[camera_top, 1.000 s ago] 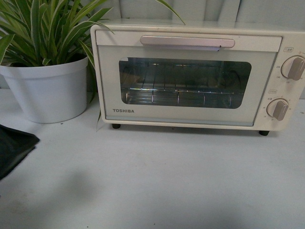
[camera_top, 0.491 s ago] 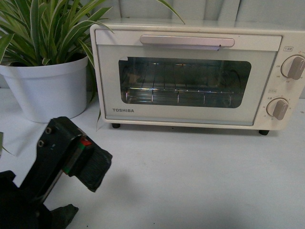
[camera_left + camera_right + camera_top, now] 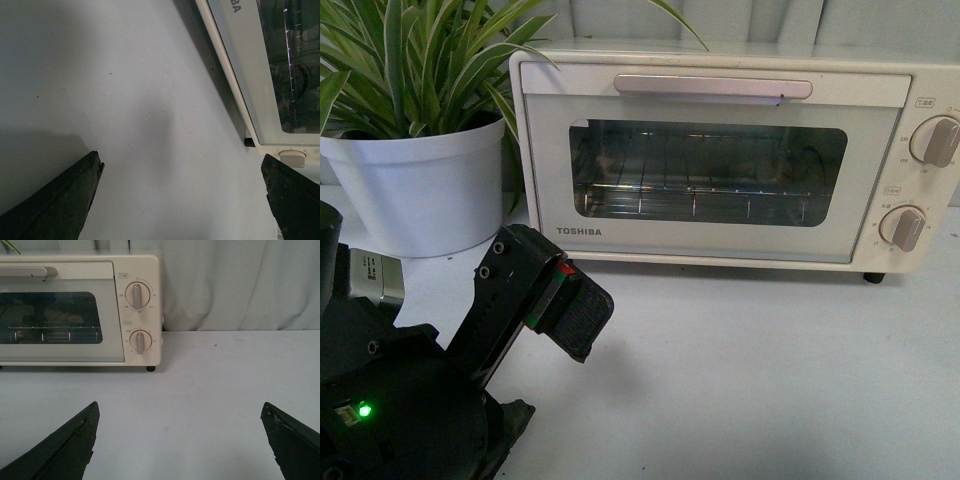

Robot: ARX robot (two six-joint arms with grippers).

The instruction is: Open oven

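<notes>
The cream-white TOSHIBA oven stands at the back of the table with its glass door closed. Its bar handle runs along the door's top, and two beige knobs sit on its right panel. A wire rack shows through the window. My left gripper is open and empty at the lower left, in front of the oven and apart from it. In the left wrist view the left gripper hangs over bare table beside the oven's lower front. My right gripper is open and empty, facing the oven's knob side from a distance.
A spider plant in a white pot stands just left of the oven. The white table stretches in front. A pale curtain hangs behind, to the right of the oven.
My left arm has come up into the front view from the lower left and moved up and to the right, closer to the oven. The oven has not changed.
</notes>
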